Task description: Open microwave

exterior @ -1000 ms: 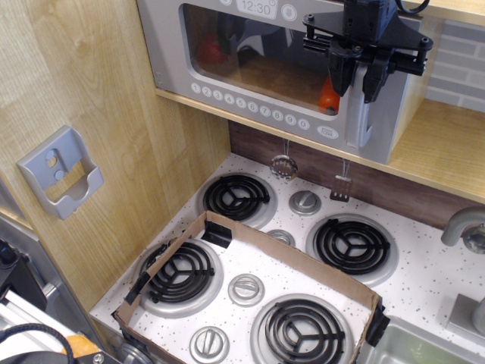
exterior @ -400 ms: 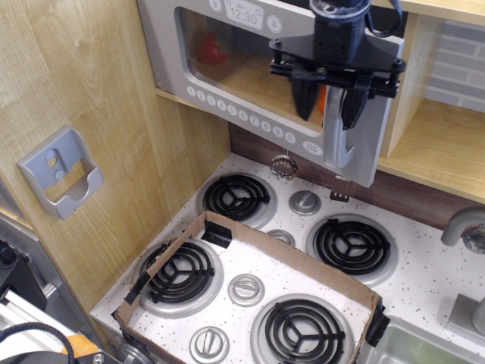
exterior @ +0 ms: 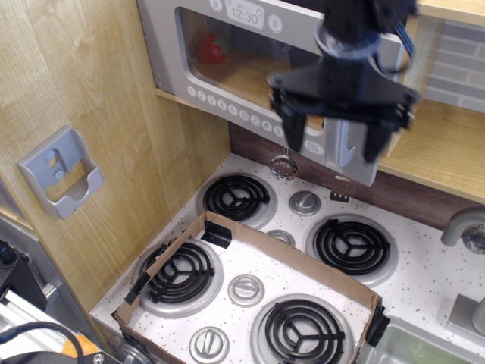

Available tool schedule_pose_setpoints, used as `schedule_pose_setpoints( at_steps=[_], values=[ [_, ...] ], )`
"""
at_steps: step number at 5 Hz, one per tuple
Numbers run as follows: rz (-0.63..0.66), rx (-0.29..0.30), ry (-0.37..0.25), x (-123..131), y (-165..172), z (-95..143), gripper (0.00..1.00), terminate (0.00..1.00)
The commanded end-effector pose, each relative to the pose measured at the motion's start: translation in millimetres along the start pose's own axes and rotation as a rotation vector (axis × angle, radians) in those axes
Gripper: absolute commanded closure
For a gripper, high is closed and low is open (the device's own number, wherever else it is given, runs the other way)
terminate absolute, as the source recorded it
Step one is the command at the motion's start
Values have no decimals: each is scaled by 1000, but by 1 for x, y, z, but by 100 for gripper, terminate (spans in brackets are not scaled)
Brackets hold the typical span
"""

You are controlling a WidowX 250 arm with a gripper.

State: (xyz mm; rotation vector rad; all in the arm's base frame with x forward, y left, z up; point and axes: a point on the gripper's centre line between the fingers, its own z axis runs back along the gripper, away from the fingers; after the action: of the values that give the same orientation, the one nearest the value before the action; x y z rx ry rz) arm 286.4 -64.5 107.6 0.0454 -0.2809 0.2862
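Change: a second ago my pincer (exterior: 335, 134) sat narrow around the handle (exterior: 345, 142) with the door nearly flush; now the fingers are spread wide and it has backed off toward the camera, holding nothing.
Door: the free edge has swung out from the microwave (exterior: 250, 53) body and hangs ajar, handle side dropped forward over the back of the stove.
Meaning: the pull did its job in part. I judge the door cracked open, not fully swung; whether that counts as done depends on how wide it must go.
Microwave: on the wooden shelf (exterior: 439, 144) above the stove, clock and button row facing me.
Inside microwave: a red item (exterior: 211, 50) shows through the window at left. My pincer covers the right half, so I cannot say what else is in there.
Cardboard frame (exterior: 250, 292): low-walled, lying on the counter (exterior: 424, 284) around the front burners and knobs; nothing loose in it.
Wall bracket (exterior: 61, 171): grey, on the left panel, apparently empty.
Next: if more opening is wanted, hook the free edge and sweep it outward.
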Motion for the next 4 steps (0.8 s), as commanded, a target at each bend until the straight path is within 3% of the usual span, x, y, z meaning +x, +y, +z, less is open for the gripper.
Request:
schedule_pose_setpoints(
  at_steps=[1, 2, 3, 4],
  values=[
    [-113, -113, -51, -19, -44, 18, 0, 0],
    [-262, -216, -44, -10, -69, 22, 0, 0],
    [-448, -194, -93, 6, -91, 19, 0, 0],
    [-609, -225, -153, 31, -108, 7, 0, 0]
  ],
)
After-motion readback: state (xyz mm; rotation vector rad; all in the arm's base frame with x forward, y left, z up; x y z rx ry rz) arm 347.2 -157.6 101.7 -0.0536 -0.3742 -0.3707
